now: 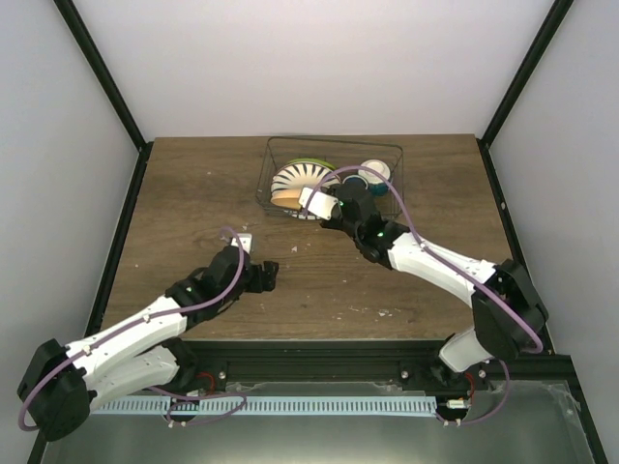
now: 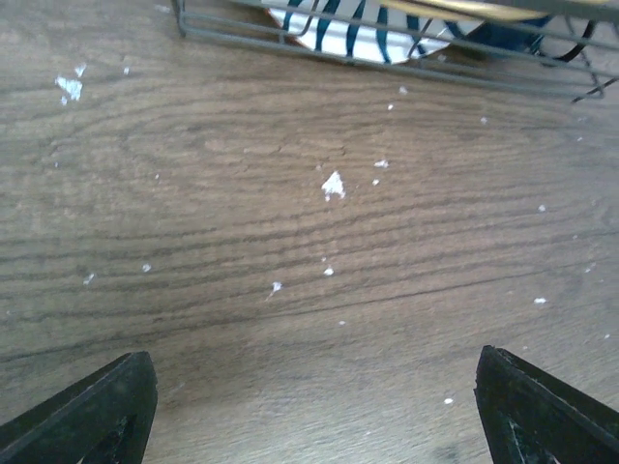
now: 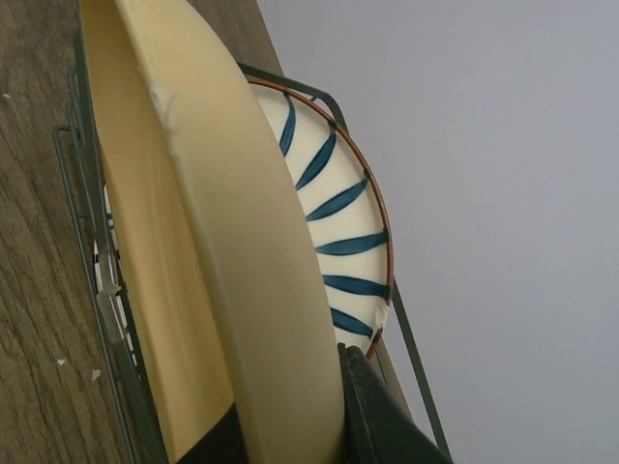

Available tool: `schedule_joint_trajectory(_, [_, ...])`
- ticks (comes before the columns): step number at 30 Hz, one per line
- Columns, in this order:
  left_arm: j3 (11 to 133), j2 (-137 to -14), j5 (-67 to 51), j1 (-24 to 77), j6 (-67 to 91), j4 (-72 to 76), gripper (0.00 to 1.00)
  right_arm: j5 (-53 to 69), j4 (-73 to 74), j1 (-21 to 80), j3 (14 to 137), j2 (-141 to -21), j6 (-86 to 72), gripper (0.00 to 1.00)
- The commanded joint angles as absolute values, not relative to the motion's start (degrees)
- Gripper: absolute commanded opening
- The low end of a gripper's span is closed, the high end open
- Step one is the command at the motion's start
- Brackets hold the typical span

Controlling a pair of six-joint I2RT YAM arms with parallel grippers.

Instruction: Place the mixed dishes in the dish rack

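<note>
The wire dish rack stands at the back of the table. Inside it the striped white plate stands on edge, with the lime-green plate beside it. A white bowl and the dark blue mug sit at the rack's right end. My right gripper reaches into the rack from the front. In the right wrist view it is shut on the yellowish rim of a cream plate, and the striped plate stands just behind. My left gripper hovers open over bare wood, its fingers wide apart.
The rack's front wires cross the top of the left wrist view, with the striped plate behind them. White flecks dot the wooden table. Dark frame posts border the table's sides.
</note>
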State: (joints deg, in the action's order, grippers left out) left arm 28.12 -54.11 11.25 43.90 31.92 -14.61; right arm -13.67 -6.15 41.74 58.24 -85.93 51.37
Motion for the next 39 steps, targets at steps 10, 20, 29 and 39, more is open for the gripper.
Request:
schedule_joint_trajectory(10, [44.42,-53.93,10.36,43.69,31.17,-26.14,0.92,-11.08,7.14,42.01,60.67,-72.84,42.96,0.01])
schedule_joint_trajectory(20, [48.28,-54.76,14.14,42.92,29.31,-26.44,0.92,-16.40,1.50,41.88,62.28,-64.48,43.36,0.01])
schedule_joint_trajectory(29, [60.62,-65.36,3.80,27.65,23.93,-27.19,0.92,-15.28,-9.31,33.77,71.82,-74.54,48.38,0.01])
schedule_joint_trajectory(39, [76.52,-76.72,-2.55,16.37,21.44,-31.88,0.91,-4.23,-4.87,24.56,89.49,-88.03,50.35,0.01])
